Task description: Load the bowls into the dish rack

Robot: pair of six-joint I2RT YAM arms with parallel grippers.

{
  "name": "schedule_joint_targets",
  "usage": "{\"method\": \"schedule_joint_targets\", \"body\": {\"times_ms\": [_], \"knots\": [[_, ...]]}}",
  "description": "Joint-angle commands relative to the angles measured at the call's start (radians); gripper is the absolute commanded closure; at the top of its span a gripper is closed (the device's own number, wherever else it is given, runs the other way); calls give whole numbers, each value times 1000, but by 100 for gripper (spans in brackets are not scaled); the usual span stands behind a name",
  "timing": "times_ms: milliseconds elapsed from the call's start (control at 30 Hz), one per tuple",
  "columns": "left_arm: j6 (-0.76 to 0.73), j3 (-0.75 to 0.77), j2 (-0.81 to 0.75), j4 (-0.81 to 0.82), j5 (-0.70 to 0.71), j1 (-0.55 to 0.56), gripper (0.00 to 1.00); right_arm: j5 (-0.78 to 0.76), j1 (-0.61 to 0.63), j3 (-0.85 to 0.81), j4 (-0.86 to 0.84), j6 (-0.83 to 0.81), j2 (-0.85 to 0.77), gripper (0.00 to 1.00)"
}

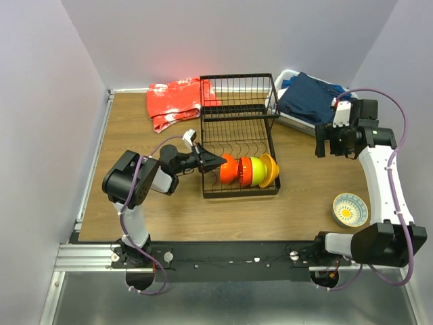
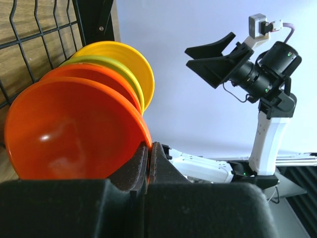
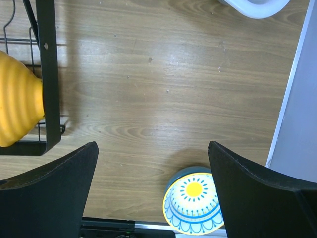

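The black wire dish rack [image 1: 238, 122] stands mid-table. On edge in its front slots stand a red-orange bowl [image 1: 227, 169], a second orange bowl [image 1: 244, 171], a lime green bowl [image 1: 257, 172] and a yellow-orange bowl [image 1: 269, 170]. My left gripper [image 1: 218, 164] is shut on the rim of the red-orange bowl [image 2: 74, 131]. The white bowl with blue pattern [image 1: 350, 209] sits upright on the table at the front right; it also shows in the right wrist view [image 3: 194, 202]. My right gripper [image 1: 323, 140] is open and empty, high above the table behind that bowl.
A red-and-white cloth [image 1: 177, 101] lies at the back left of the rack. A white plastic basket [image 1: 292, 120] with a blue cloth [image 1: 310, 96] stands at the back right. The table's right edge [image 3: 282, 99] runs close to the white bowl.
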State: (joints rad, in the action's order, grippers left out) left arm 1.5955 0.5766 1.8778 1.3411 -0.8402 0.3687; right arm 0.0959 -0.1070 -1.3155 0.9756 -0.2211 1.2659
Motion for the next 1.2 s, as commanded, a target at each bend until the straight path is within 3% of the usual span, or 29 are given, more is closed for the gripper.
{"method": "schedule_joint_targets", "body": {"times_ms": [0,1167], "knots": [[55,28,35,336,35,1,96,-19,-8,-19,20,-17,26,0],[176,120,198,346,24,68,100,-13,-8,-7,37,-30,38,0]]}}
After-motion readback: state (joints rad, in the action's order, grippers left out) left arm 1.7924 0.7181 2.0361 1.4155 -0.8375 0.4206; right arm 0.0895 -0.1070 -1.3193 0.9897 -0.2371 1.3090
